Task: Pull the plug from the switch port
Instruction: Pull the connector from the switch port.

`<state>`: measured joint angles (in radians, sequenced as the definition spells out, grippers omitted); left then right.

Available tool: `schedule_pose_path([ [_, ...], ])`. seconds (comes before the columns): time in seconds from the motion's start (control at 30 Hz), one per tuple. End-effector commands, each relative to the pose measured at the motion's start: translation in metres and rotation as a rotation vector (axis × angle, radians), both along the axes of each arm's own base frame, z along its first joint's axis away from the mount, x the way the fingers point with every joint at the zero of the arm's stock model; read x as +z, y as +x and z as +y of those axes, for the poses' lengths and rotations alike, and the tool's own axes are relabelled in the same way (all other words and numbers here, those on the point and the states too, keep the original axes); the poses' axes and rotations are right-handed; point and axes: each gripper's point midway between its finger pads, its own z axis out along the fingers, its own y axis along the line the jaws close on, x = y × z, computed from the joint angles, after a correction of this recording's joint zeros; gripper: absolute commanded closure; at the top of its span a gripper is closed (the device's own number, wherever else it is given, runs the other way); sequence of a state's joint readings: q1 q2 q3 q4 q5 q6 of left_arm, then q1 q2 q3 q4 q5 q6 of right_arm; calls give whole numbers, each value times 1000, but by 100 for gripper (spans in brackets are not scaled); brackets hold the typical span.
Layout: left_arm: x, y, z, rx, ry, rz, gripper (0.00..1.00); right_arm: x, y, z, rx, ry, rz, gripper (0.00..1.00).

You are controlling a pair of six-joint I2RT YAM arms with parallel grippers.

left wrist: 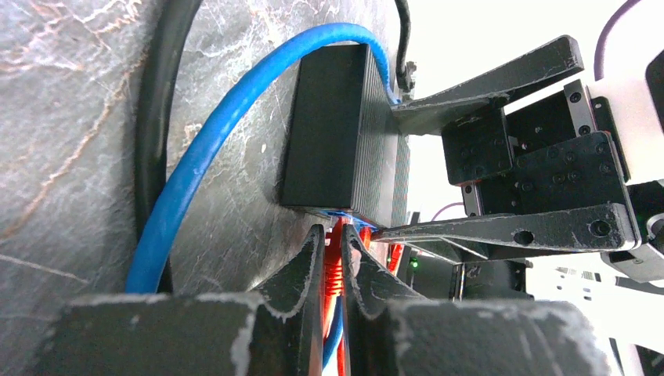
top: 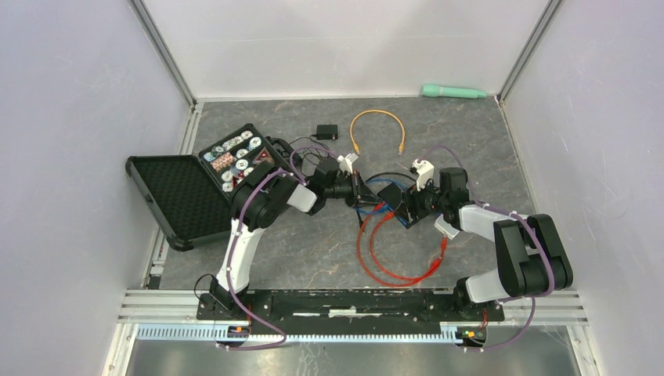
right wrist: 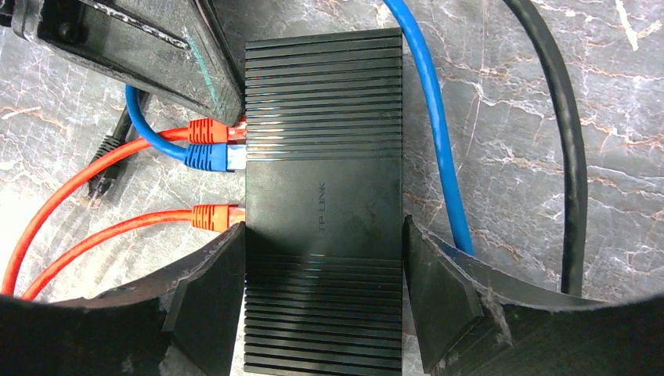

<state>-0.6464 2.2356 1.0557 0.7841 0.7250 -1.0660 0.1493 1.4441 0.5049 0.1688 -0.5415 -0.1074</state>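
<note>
The black switch [top: 399,202] lies mid-table with its ports facing left. My right gripper [right wrist: 323,258] is shut on the switch [right wrist: 322,180], one finger pressed on each long side. Three plugs sit in the ports: an upper orange plug [right wrist: 207,130], a blue plug [right wrist: 207,156] just below it, and a lower orange plug [right wrist: 213,215]. My left gripper [left wrist: 334,239] is shut on the upper orange plug [left wrist: 337,251], right at the face of the switch [left wrist: 329,125]. The plug is still seated in its port.
An open black case [top: 188,196] lies at the left. Red cable loops [top: 391,251] spread in front of the switch. A blue cable [right wrist: 434,117] and a thick black cable [right wrist: 564,157] run past its right side. A yellow cable [top: 377,125], a small black box [top: 326,131] and a green tool [top: 452,92] lie further back.
</note>
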Motion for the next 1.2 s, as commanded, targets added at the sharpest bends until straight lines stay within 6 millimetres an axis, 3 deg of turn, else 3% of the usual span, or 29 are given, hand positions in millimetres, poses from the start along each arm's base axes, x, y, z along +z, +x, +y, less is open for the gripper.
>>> schedule_pose_path([
  [0.0,11,-49,-19,-130,-29,59,98,15,29,-9,-134,28,-69,93],
  [0.4,2,-35,-2,-146,36,41,98,32,39,-19,7,-128,-222,94],
  [0.63,8,-29,-5,-107,17,35,98,27,38,-13,-94,-21,-146,94],
  [0.93,10,-53,-24,-119,-23,69,98,22,42,-11,-206,57,-88,95],
  [1.17,12,-44,-15,-129,-6,48,98,25,44,-15,-40,-75,-176,95],
])
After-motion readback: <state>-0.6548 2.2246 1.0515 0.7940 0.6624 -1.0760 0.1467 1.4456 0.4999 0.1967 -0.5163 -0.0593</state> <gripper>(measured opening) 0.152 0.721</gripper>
